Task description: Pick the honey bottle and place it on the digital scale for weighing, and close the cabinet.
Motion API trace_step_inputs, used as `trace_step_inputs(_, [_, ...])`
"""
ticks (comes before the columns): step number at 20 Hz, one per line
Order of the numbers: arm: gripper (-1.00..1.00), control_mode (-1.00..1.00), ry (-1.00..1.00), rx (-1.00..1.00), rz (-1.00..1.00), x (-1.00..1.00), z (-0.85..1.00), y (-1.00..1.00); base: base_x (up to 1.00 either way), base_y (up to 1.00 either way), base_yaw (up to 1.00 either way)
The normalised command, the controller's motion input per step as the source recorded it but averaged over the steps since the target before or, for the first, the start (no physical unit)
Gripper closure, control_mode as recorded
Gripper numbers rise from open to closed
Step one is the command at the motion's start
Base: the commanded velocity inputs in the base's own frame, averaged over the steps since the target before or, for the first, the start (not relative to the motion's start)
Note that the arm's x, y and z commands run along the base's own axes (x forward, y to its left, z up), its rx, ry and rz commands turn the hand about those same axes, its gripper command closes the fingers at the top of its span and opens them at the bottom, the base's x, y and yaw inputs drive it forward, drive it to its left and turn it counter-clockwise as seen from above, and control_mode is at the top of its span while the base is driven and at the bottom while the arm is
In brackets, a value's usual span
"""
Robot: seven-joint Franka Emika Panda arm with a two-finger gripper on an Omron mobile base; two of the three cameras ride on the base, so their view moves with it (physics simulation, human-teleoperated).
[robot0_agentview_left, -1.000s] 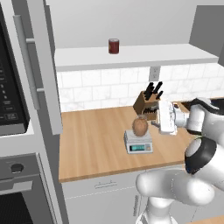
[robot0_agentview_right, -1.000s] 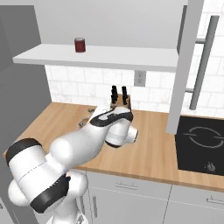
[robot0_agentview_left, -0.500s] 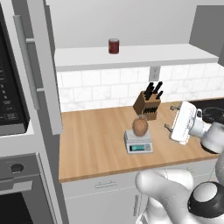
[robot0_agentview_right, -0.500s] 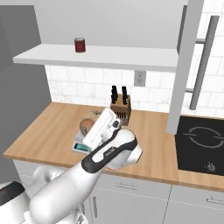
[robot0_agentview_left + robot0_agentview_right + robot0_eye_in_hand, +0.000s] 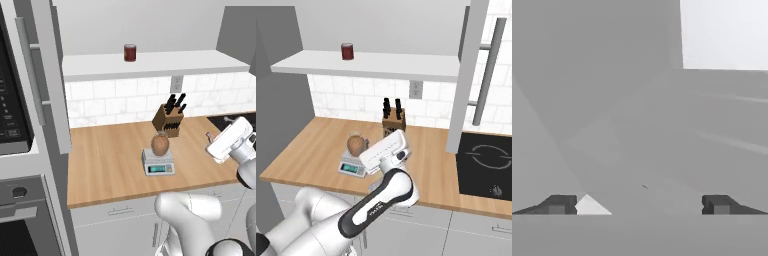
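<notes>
Honey bottle (image 5: pixel 160 144) sat upright on the digital scale (image 5: pixel 158 163), mid wooden counter (image 5: pixel 105 165), just in front of the knife block (image 5: pixel 168 119). Gripper (image 5: pixel 640 206) was spread wide with nothing between the fingertips (image 5: pixel 558 205); hand view faced plain grey surfaces. Left base view showed the hand off right of the scale, well apart from it, plus the left cabinet door (image 5: pixel 52 80) swung open with its bar handle. Right base view showed the right cabinet door (image 5: pixel 468 75) open too, a cooktop (image 5: pixel 487 162) beneath, wall outlet (image 5: pixel 416 89) on tile. Dark red jar (image 5: pixel 347 51) stood on the white shelf (image 5: pixel 381 65).
</notes>
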Motion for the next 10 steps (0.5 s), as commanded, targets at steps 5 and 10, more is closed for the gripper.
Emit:
trace_step_inputs(5, [-1.0, -1.0, -0.23, 0.17, -0.09, -0.17, 0.39, -0.67, 0.0, 0.0, 0.0])
trace_step_inputs(10, [-1.0, -1.0, -0.09, 0.16, -0.01, -0.1, 0.28, -0.71, 0.0, 0.0, 0.0])
